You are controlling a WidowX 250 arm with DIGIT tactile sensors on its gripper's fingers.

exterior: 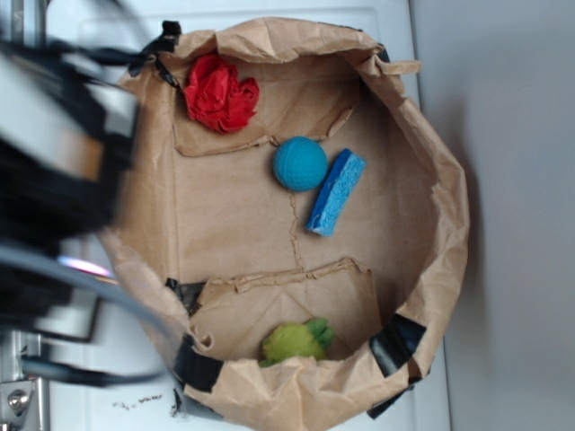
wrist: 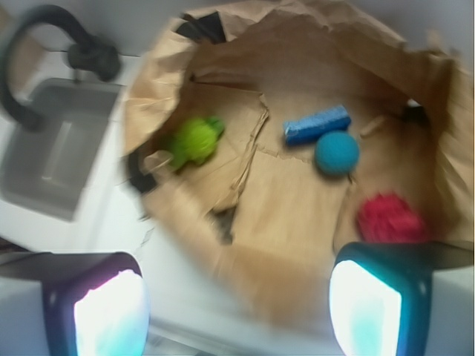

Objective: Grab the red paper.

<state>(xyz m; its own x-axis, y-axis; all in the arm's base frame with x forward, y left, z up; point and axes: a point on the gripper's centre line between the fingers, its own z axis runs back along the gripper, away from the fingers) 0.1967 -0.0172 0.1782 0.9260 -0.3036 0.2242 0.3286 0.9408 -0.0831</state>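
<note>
The red paper [exterior: 220, 92] lay crumpled at about eleven o'clock inside the brown paper bag [exterior: 446, 235], apart from the blue ball [exterior: 299, 163] and blue sponge [exterior: 337, 192]. In the wrist view the gripper [wrist: 237, 304] was spread wide and empty, probably above the bag's near rim, though blur obscured that. A good approach would centre over the paper, descend clear of the bag wall, then close.
</note>
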